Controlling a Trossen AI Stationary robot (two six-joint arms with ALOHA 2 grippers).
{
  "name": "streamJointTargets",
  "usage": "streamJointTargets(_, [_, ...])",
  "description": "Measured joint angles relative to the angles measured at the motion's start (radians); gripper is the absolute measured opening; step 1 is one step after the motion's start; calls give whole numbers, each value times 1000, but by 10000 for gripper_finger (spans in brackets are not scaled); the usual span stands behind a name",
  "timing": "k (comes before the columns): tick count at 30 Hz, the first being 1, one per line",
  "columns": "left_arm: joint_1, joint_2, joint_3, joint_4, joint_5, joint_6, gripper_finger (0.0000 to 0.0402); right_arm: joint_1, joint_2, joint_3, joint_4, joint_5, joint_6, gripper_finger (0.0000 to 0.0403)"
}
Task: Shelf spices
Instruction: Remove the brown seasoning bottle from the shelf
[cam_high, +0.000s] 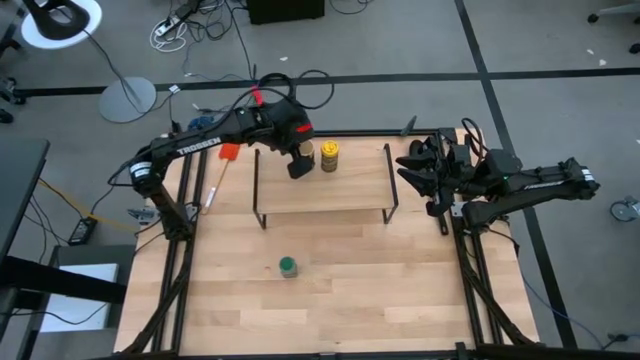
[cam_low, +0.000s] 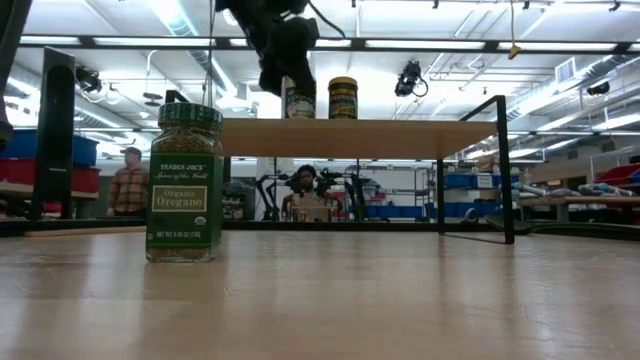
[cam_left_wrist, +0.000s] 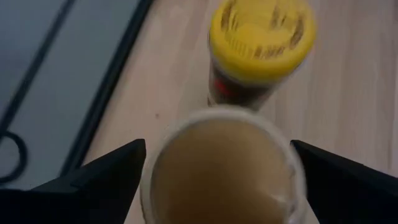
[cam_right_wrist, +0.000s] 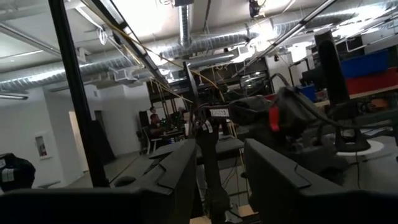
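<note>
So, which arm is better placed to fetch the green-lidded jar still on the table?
Probably the left. The left gripper is over the wooden shelf, nearer the green-lidded spice jar; the right gripper waits at the table's right edge.

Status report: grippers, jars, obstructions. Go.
Left gripper over the shelf, fingers open around tan-lidded jar beside yellow-lidded jar. Right gripper idle at the table's right edge. Green-lidded oregano jar on table, unshelved. No obstructions.

1. The small green-lidded glass oregano jar (cam_low: 184, 183) carries a green label with white lettering.
2. The small yellow-lidded jar (cam_high: 329, 156) has dark markings on top.
3. The small tan-lidded jar (cam_left_wrist: 222, 168) shows plain beige.
4. The low light-wood shelf (cam_high: 340, 190) has black wire legs.
</note>
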Motion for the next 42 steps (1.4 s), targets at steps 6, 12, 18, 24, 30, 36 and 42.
streamJointTargets(6, [5, 31, 0, -6, 16, 18, 392, 2, 0, 0, 0, 0, -1, 137])
streamJointTargets(12, [5, 33, 0, -33, 15, 17, 355, 2, 0, 0, 0, 0, -1, 137])
streamJointTargets(18, [5, 31, 0, -39, 13, 14, 263, 2, 0, 0, 0, 0, -3, 137])
streamJointTargets(24, [4, 22, 0, -55, 10, -11, 263, 2, 0, 0, -2, 0, -10, 137])
streamJointTargets(30, [-33, -32, 44, -137, -1, -35, 263, 2, 0, 0, -9, 0, -11, 137])
streamJointTargets(36, [-149, -118, 68, -121, -1, -74, 263, 2, 0, 0, -10, 1, -38, 137])
streamJointTargets(42, [-336, -119, 64, -109, -32, -139, 263, 2, 0, 0, -10, 2, -67, 137])
